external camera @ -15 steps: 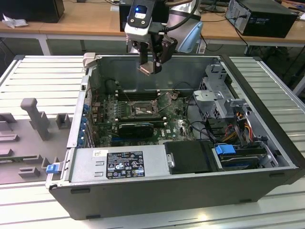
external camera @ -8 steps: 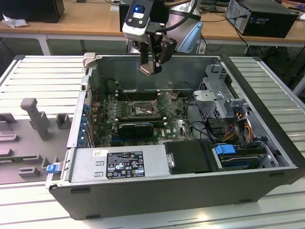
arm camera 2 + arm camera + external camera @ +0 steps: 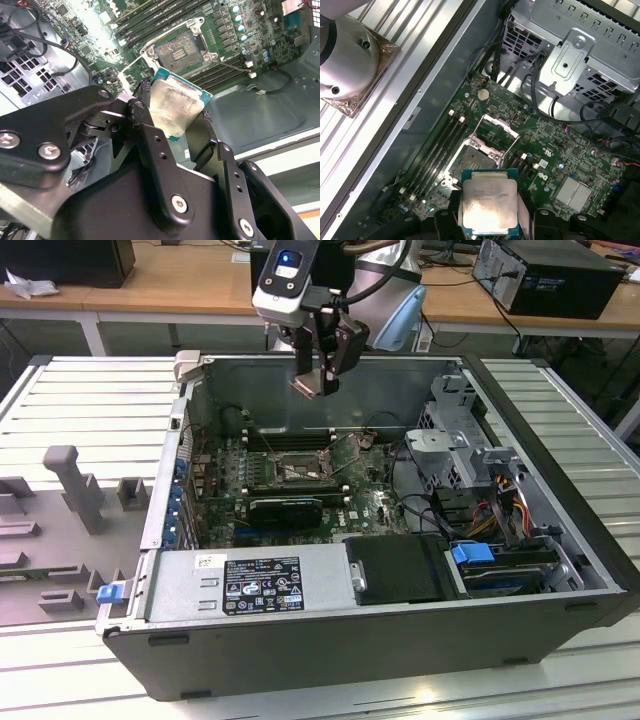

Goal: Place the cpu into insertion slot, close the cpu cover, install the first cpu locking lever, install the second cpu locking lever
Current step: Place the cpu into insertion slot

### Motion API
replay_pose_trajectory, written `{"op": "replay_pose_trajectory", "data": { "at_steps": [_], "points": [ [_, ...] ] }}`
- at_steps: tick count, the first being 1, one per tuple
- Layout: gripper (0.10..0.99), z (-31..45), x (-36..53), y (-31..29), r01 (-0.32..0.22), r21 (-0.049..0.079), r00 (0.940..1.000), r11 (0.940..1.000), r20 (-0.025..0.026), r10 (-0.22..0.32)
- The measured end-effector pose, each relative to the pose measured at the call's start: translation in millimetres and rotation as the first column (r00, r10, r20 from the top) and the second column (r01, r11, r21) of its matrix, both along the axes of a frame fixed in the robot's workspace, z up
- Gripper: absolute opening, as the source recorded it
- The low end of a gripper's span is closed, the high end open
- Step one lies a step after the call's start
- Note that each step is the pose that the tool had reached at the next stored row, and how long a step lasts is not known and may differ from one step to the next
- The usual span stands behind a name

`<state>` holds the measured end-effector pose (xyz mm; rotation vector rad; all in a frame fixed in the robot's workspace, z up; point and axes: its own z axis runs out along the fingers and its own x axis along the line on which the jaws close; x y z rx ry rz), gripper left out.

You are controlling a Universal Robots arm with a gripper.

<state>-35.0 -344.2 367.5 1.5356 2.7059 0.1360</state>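
Gripper [image 3: 318,380] first: what is it doing over the case?

— It is hanging above the open computer case [image 3: 560,600], which is lying on the ribbed metal desk [image 3: 60,400]. Its two black fingers [image 3: 142,107] are pressing on opposite edges of the cpu [image 3: 176,106], so it is clamped on the chip.

How is the chip sitting in that grip?

— In both wrist views its pale silver top is facing the camera, with the green edge showing around it. It is being held up in the air, well apart from the green circuit board [image 3: 360,505] below.

And the insertion slot?

— The insertion slot [image 3: 472,161] is lying bare on the board, its dark centre showing in the second wrist view, with the long black memory slots [image 3: 437,150] running beside it. In the first wrist view the chip is overlapping the near edge of the socket, but it is floating above it, not touching.

Is the cpu cover down?

— The cpu cover [image 3: 496,131] seems to be standing swung open at the far side of the socket; the angle is making that hard to judge. The perforated metal drive cage [image 3: 580,50] is sitting further off, with black cables trailing past it.
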Motion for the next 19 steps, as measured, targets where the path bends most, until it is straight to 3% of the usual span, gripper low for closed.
{"op": "replay_pose_trajectory", "data": {
  "at_steps": [19],
  "points": [
    [0.529, -0.6, 0.0, 0.0, 0.101, 0.000, 0.9949, 0.9949, 0.0000, -0.101]
  ]
}}
